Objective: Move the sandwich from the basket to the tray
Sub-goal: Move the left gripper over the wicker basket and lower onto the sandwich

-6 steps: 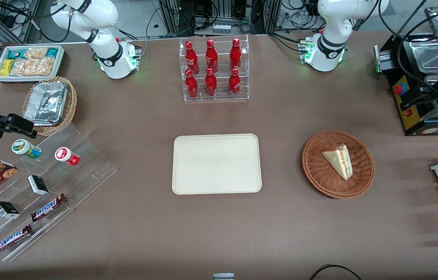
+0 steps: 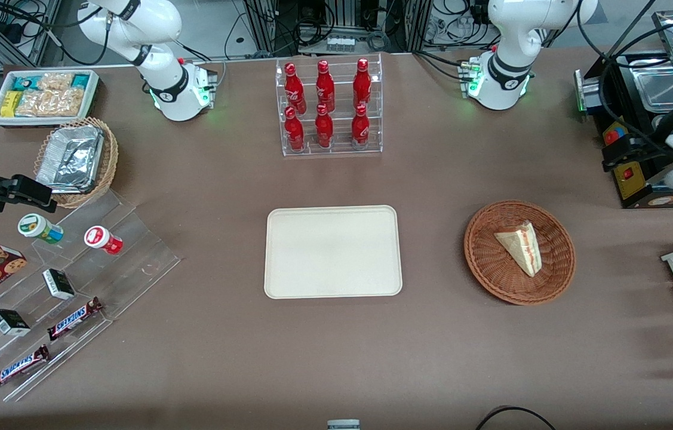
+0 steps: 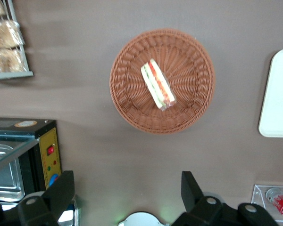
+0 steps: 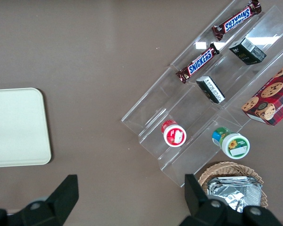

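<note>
Your gripper (image 3: 127, 195) hangs high with fingers (image 3: 191, 188) spread wide, nothing between them. The sandwich (image 3: 157, 84) lies in the basket (image 3: 132, 108), well clear of both fingertips. The tray (image 3: 278, 94) sits apart, beside the basket.

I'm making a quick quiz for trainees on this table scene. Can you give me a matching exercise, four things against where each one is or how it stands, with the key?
Things:
1. sandwich
2. tray
3. pincer
4. bottles

Places or states:
A. open, holding nothing, high above the table near the oven
B. standing in a clear rack
C. lying in the basket
D. bare, on the table beside the basket, toward the parked arm's end

Pairs: 1-C, 2-D, 3-A, 4-B
</note>
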{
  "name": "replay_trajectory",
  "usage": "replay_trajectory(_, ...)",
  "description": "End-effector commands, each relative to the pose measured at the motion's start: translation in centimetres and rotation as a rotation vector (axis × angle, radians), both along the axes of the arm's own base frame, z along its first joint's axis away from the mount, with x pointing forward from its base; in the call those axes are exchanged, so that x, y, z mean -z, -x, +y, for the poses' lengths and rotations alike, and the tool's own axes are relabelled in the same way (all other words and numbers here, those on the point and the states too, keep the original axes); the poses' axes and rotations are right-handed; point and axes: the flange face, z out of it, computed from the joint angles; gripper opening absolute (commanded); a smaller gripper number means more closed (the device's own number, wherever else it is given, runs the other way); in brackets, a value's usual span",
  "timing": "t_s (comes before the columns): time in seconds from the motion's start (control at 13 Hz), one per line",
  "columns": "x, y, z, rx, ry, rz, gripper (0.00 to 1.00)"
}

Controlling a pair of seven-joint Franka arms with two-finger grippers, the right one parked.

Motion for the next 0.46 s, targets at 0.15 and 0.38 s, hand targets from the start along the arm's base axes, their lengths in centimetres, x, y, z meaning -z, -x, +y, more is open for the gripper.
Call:
replay_trajectory(0.15,7.3,0.3,-0.2,-0.073,0.002,0.000,1.00)
replay_trajectory(0.38,11.8,0.1,-0.8,-0.200,-0.010,-0.037,1.00)
